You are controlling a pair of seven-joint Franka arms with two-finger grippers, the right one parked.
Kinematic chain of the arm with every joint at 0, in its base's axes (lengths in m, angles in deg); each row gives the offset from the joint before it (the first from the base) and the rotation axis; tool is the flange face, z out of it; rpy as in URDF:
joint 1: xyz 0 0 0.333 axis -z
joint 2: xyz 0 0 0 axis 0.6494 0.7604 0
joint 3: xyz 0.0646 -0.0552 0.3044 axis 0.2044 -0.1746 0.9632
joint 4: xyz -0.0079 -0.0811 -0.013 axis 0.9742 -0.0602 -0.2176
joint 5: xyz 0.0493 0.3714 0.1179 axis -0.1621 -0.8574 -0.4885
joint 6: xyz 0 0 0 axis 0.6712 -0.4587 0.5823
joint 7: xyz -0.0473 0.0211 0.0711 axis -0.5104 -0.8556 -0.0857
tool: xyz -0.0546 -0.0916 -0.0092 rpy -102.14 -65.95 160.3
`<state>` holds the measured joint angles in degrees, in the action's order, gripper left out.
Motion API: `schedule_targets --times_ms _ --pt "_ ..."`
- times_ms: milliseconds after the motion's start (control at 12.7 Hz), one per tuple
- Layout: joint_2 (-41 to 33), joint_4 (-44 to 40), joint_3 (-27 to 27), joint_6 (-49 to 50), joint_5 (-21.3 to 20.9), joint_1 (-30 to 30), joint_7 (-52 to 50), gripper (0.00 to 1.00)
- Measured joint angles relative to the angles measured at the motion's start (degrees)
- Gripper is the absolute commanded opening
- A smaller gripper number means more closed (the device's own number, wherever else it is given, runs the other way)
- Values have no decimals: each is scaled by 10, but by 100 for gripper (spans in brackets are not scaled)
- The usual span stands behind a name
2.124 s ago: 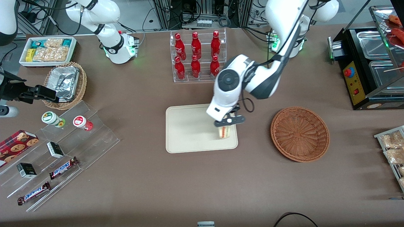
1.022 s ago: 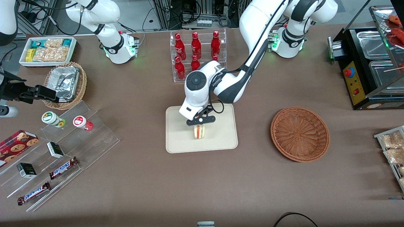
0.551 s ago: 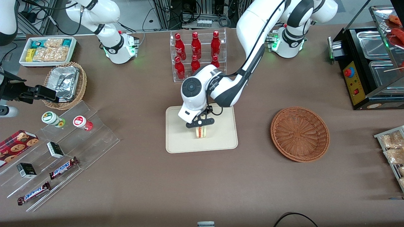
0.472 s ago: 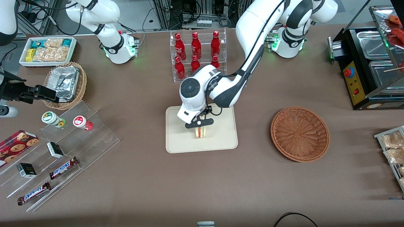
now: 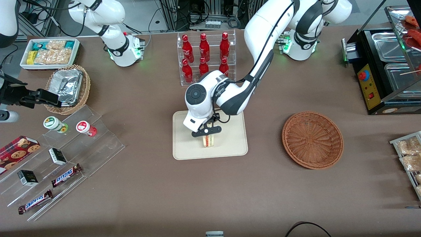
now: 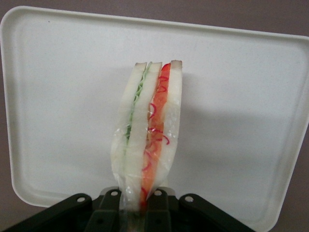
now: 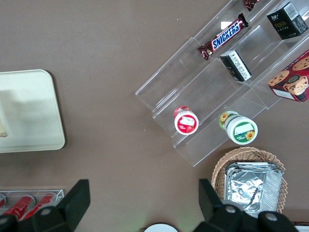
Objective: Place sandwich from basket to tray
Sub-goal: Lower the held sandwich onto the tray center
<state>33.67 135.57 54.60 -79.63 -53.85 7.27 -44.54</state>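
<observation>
The tray (image 5: 184, 144) lies mid-table to receive the sandwich (image 5: 208, 141), which the gripper (image 5: 206, 132) holds low over its middle, jaws clamped on one end, bread slices on edge, long axis pointing away from the wrist, while the basket (image 5: 312, 140) sits emptied toward the working arm's end.

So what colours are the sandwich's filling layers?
Red-orange and green between pale bread, clearest in the left wrist view: sandwich, held by the gripper.
</observation>
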Motion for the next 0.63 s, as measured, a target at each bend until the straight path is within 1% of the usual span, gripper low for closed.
schedule_targets --times_ms 393,629 --pt "11 -4 0 -1 -4 0 -11 0" --pt "18 -5 0 -1 -18 0 -14 0"
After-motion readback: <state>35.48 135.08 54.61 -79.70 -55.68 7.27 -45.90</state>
